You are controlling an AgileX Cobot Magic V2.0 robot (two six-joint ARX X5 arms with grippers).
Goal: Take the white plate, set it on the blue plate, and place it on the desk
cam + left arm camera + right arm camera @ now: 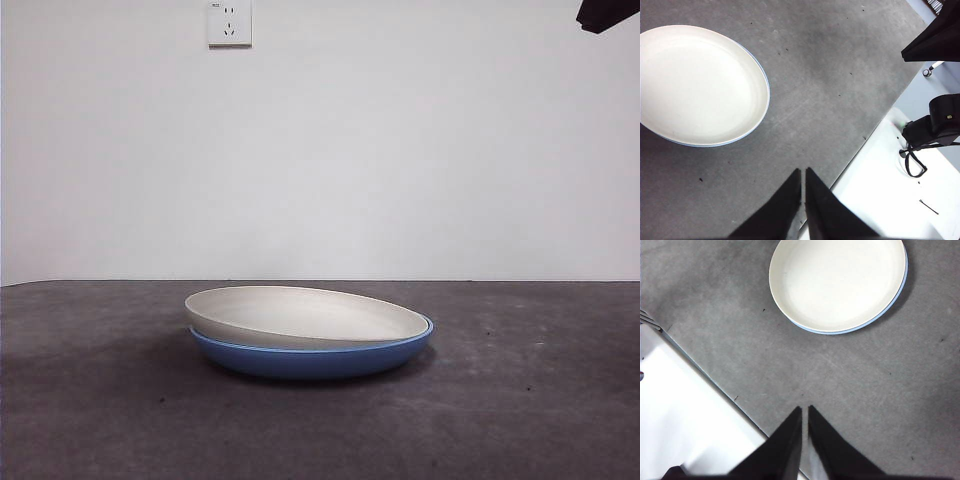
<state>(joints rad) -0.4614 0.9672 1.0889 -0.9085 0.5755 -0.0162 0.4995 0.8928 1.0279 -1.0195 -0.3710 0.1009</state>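
The white plate [310, 315] rests inside the blue plate [315, 360] in the middle of the desk [100, 420], tilted with its left rim higher. In the left wrist view the white plate [697, 85] shows with only a thin blue rim [715, 144] under it. The right wrist view shows the same: white plate [837, 282], blue rim [840, 332]. My left gripper [803, 172] is shut and empty, high above the desk's edge, away from the plates. My right gripper [805, 410] is shut and empty, also high and apart from them.
A white wall with a socket [229, 22] stands behind the desk. A black arm tip [605, 12] shows at the top right corner. A white surface lies past the desk's edge, with a black device [935, 122] on it.
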